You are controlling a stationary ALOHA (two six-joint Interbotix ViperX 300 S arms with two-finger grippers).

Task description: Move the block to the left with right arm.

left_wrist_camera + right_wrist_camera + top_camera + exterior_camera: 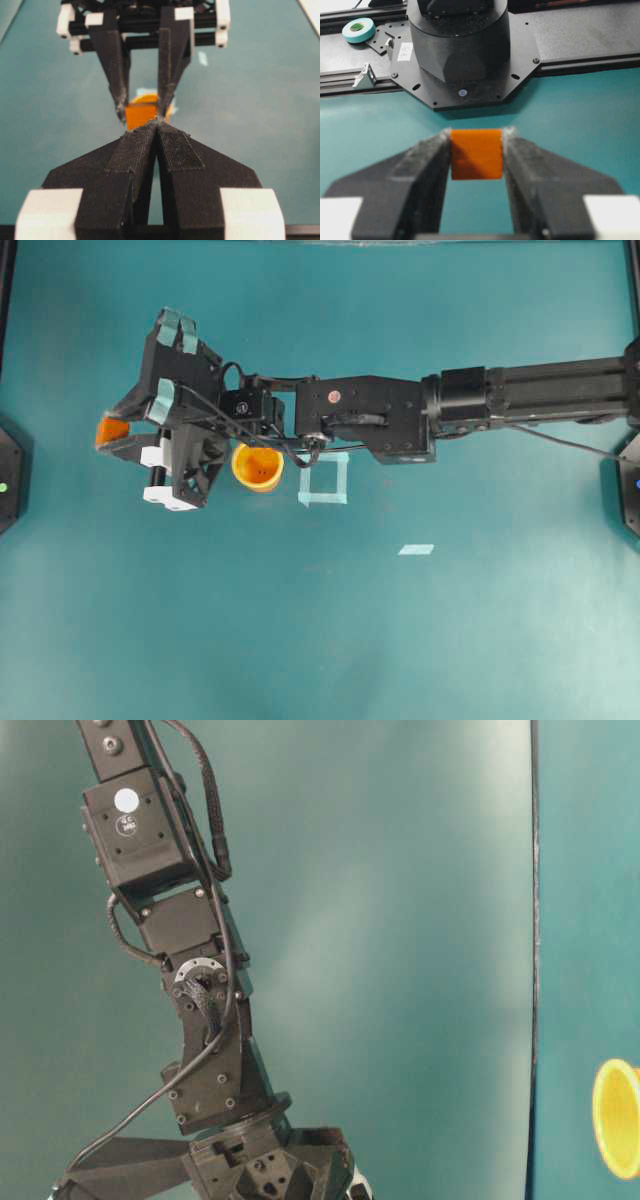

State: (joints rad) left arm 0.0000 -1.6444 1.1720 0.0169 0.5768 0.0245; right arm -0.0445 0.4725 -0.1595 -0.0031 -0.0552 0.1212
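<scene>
The block (475, 153) sits square, level, between the right hand's (476, 145) fingers.

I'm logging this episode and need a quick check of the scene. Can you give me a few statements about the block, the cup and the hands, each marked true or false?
1. The right hand grips the small orange cube block between its fingers. True.
2. The left hand is wide open. False: its fingers are shut, tips together.
3. The yellow-orange round cup stands inside the pale tape square outline. False: it stands beside the outline, on its left in the overhead view.
4. The block is left of the cup in the overhead view. True.
</scene>
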